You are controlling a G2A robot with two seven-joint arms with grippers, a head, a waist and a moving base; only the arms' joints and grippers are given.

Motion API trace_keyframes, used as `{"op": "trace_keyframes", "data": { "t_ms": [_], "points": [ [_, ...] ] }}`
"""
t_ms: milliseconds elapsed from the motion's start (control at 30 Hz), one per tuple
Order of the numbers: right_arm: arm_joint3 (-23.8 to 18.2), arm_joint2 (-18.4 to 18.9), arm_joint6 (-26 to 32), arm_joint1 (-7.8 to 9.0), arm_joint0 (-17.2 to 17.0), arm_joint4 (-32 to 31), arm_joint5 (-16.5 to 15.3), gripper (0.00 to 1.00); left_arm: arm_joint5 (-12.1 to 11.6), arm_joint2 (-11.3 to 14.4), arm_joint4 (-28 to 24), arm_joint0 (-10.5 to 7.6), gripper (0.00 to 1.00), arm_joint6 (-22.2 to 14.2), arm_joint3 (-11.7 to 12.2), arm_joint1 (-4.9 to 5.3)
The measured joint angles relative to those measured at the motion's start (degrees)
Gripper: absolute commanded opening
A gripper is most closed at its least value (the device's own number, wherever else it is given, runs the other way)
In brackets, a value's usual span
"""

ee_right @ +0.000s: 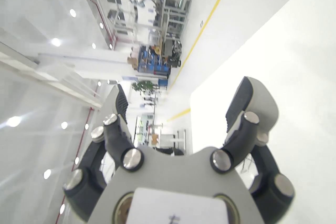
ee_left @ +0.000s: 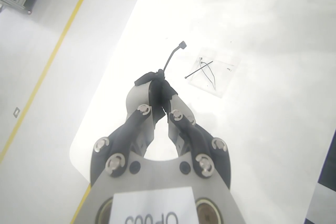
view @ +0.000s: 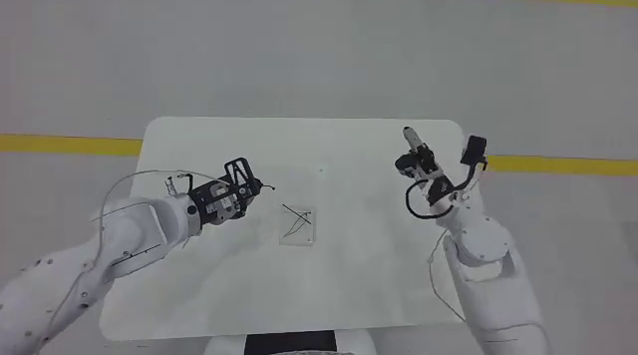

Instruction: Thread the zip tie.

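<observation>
We see left gripper [ee_left: 160, 79] pressed on zip tie [ee_left: 170, 58]. Short curved stretch with head sticks out free over table [ee_left: 262, 12], near clear tray [ee_left: 226, 79] with more ties [ee_left: 207, 72]. Right gripper [ee_right: 181, 93] spread wide, holds nothing, well apart. We judge tie light, springy, slippery. Best to take hold close to free tip, so it bends less.

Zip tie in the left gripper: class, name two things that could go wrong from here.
The left gripper pinches the thin zip tie, which may slip or twist. The right gripper is open and points past the edge of the table, so lining it up with the small head could fail.
</observation>
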Motion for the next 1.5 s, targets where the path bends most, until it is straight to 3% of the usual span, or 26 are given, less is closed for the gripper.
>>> {"op": "trace_keyframes", "data": {
  "t_ms": [133, 267, 667, 800, 933, 1067, 1167, 1500],
  "points": [
    [2.36, -6.94, 5.82, -0.2, 5.03, -6.3, 3.57, 1.0, 0.0, 0.0, 0.0, 0.0, 0.0, 0.0, 0.0, 0.0],
    [5.39, -12.34, 5.3, -0.87, 8.04, -8.73, 4.13, 1.0, 0.0, 0.0, 0.0, 0.0, 0.0, 0.0, 0.0, 0.0],
    [6.03, -12.49, 6.49, -0.94, 8.49, -6.56, 3.3, 1.0, 0.0, 0.0, 0.0, 0.0, 0.0, 0.0, 0.0, 0.0],
    [8.39, -11.41, 18.99, -0.62, 11.25, 1.04, 3.99, 1.0, 0.0, 0.0, 0.0, 0.0, 0.0, 0.0, 0.0, 0.0],
    [9.85, -10.82, 30.85, -0.22, 13.79, 7.46, 7.65, 1.0, 0.0, 0.0, 0.0, 0.0, 0.0, 0.0, 0.0, 0.0],
    [12.2, -12.39, 37.32, -0.28, 16.03, 13.43, 11.54, 1.0, 0.0, 0.0, 0.0, 0.0, 0.0, 0.0, 0.0, 0.0],
    [15.53, -14.25, 37.95, -0.45, 17.96, 16.05, 11.05, 1.0, 0.0, 0.0, 0.0, 0.0, 0.0, 0.0, 0.0, 0.0],
    [15.75, -14.55, 36.62, -0.57, 17.41, 17.9, 10.63, 1.0, 0.11, 0.52, 0.77, -0.14, 0.0, 0.16, 0.32, -0.19]
  ]
}}
